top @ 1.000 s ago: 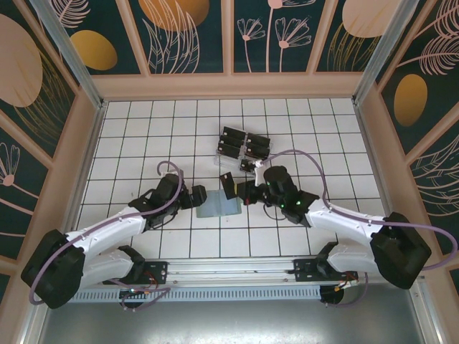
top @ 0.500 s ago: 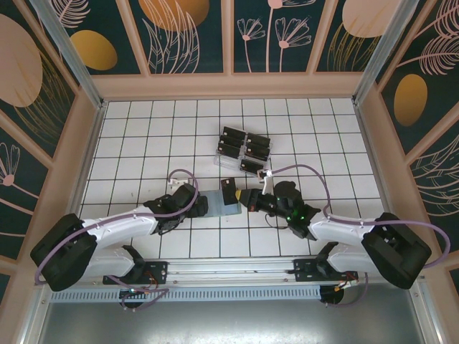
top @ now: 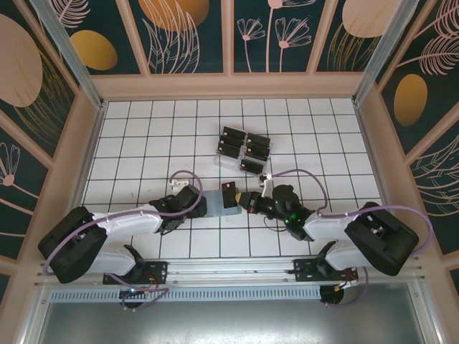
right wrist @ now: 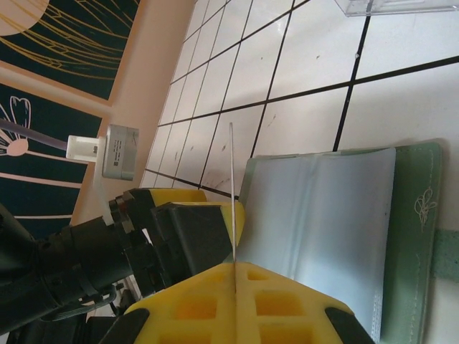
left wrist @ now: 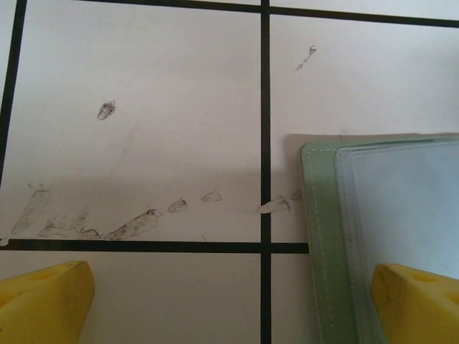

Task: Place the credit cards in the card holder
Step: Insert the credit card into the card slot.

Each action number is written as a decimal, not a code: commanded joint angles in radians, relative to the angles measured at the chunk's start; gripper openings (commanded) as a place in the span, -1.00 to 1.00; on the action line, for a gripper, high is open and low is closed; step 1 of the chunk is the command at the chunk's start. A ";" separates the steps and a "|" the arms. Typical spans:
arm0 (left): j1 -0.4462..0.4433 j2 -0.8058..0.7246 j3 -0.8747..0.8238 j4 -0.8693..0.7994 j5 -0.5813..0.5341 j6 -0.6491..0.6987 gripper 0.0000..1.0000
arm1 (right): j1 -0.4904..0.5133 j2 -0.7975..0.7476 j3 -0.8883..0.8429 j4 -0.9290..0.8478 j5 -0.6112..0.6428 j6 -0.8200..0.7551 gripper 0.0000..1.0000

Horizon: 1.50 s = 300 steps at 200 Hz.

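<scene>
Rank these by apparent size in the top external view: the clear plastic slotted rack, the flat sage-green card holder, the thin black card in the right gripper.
1. clear plastic slotted rack
2. sage-green card holder, partly covered
3. black card, pinched in the right gripper; tilted, so perhaps foreshortened

Open green card holder (right wrist: 323, 229); 1 credit card (top: 229, 192), seemingly tilted nearer flat

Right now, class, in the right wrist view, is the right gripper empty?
No: the right gripper is shut on a credit card, seen edge-on between its yellow pads.
</scene>
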 commanded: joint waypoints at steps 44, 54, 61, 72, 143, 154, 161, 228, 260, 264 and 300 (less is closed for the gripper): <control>-0.007 0.014 -0.006 -0.023 -0.060 -0.029 0.97 | -0.003 0.069 -0.012 0.116 0.049 0.025 -1.00; -0.008 0.016 -0.012 -0.021 -0.060 -0.031 0.97 | -0.004 0.078 -0.012 0.127 0.055 0.024 -1.00; -0.008 0.017 -0.015 -0.019 -0.060 -0.032 0.97 | -0.002 0.087 -0.010 0.135 0.057 0.026 -1.00; -0.009 0.021 -0.018 -0.016 -0.058 -0.032 0.97 | -0.001 0.100 -0.010 0.150 0.060 0.028 -1.00; -0.011 -0.063 0.013 -0.040 -0.043 -0.012 0.97 | 0.008 0.177 0.002 0.201 0.058 0.043 -1.00; -0.011 -0.076 0.020 -0.041 -0.038 -0.009 0.97 | 0.007 0.184 0.004 0.206 0.058 0.045 -1.00; -0.012 -0.077 0.023 -0.040 -0.033 -0.008 0.97 | 0.009 0.189 0.006 0.209 0.058 0.046 -1.00; -0.036 -0.027 -0.019 -0.011 -0.031 -0.034 0.97 | 0.013 0.242 0.014 0.261 0.046 0.061 -1.00; -0.036 0.001 -0.039 -0.026 -0.045 -0.053 0.97 | 0.014 0.267 0.017 0.289 0.046 0.068 -1.00; -0.036 0.005 -0.041 -0.029 -0.045 -0.056 0.97 | 0.014 0.270 0.018 0.291 0.046 0.067 -1.00; -0.037 0.029 -0.063 -0.028 -0.043 -0.073 0.97 | 0.017 0.307 0.029 0.322 0.038 0.073 -1.00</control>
